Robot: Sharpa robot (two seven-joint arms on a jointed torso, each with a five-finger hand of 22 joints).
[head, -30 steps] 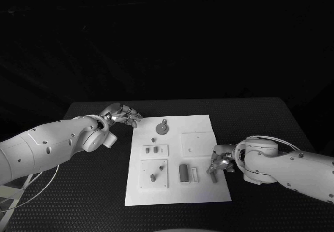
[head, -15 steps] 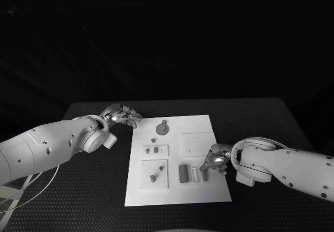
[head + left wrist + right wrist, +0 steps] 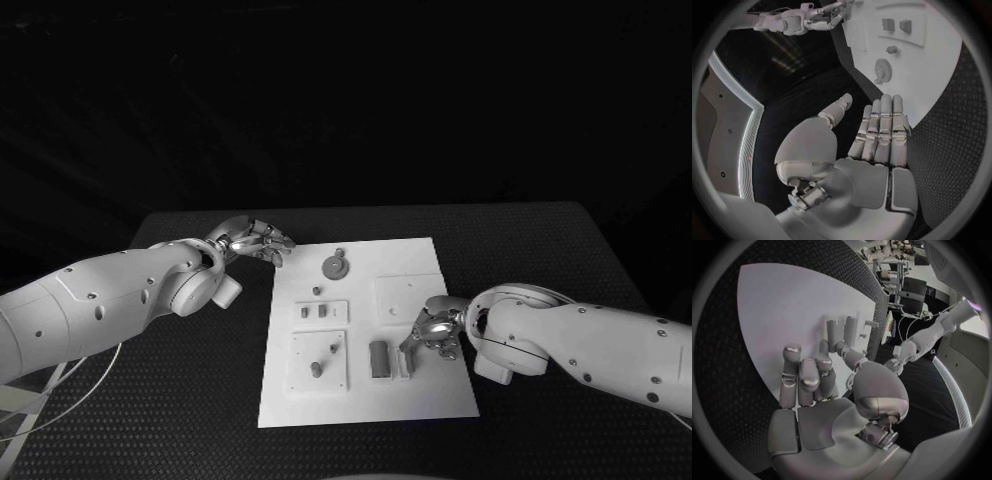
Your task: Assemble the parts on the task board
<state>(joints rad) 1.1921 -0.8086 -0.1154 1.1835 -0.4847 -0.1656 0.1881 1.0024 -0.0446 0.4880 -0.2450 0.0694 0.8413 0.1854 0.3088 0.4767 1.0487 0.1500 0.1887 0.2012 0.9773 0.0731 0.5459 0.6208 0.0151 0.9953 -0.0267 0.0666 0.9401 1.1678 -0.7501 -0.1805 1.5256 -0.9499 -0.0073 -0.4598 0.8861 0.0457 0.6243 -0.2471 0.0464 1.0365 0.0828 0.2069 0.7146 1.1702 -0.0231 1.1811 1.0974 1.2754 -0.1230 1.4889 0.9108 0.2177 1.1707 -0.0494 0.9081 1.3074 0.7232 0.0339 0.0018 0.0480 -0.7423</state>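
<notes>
The white task board lies in the middle of the table. My right hand hovers over its right side. Thumb and a finger seem to pinch a small grey bar that hangs right beside the upright grey block. In the right wrist view, the fingers curl toward the thumb, just short of several upright pieces. My left hand stays off the board's far left corner, fingers straight and together, holding nothing. A grey gear lies on the board near it, also seen as the gear in the left wrist view.
Small grey pieces sit in a raised plate and pegs in another plate on the board's left half. A plain square plate lies just beyond my right hand. Black table mat surrounds the board.
My right hand has slid left over the board, carrying the small bar from the board's right edge to beside the upright block. The left hand has not moved.
</notes>
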